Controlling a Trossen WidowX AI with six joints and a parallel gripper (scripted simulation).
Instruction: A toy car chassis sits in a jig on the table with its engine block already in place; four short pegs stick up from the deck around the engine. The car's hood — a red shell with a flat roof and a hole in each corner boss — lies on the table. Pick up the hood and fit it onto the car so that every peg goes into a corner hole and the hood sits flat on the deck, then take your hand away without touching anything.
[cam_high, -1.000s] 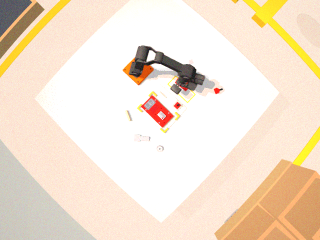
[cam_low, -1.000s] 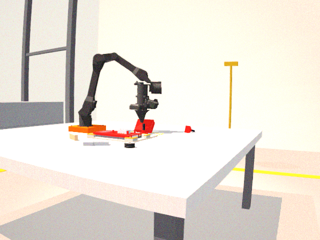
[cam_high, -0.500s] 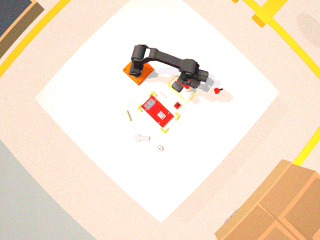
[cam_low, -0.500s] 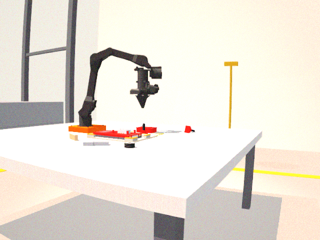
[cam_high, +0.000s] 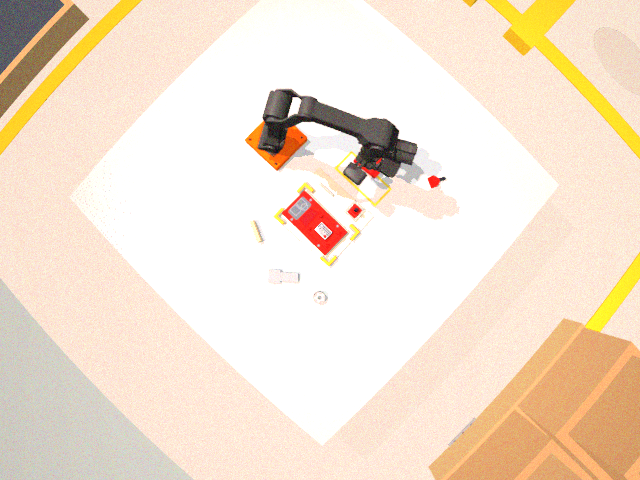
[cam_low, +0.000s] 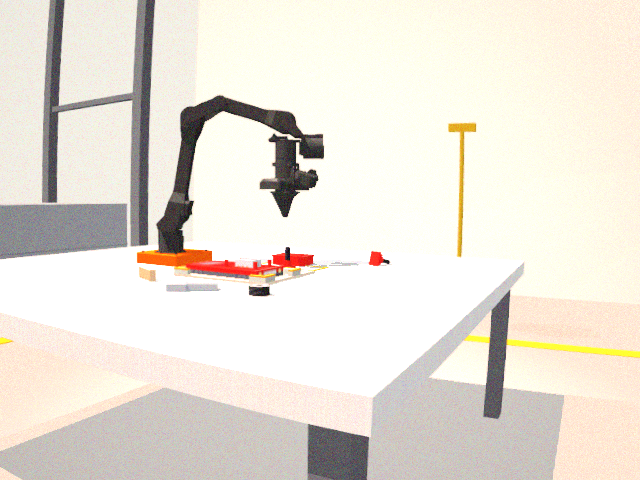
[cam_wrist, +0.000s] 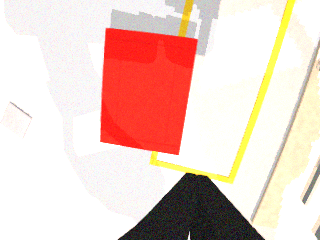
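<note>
Hood's whereabouts: over there, the red hood lies on the table, up and right of the jig in the top view, askew across one long side of the yellow outline.
Hood's feel: light and stiff, I'd guess; its smooth sides could slip under a skewed pinch.
Where to grip: probably across its narrower width, at mid-length, keeping the roof level.
Gripper: the gripper has its fingertips together with nothing in them, well above the table; it must open wide first.
Chassis: the chassis sits within the jig's corners, with the pale engine block aboard.
In the way: the red block with a black post stands just beside the jig, towards the hood; I'd carry high past it.
Farther off: the red piece with a black tip lies right of the jig, beyond the hood.
Other side: the tan stick is left of the jig; the grey piece and round part lie below.
</note>
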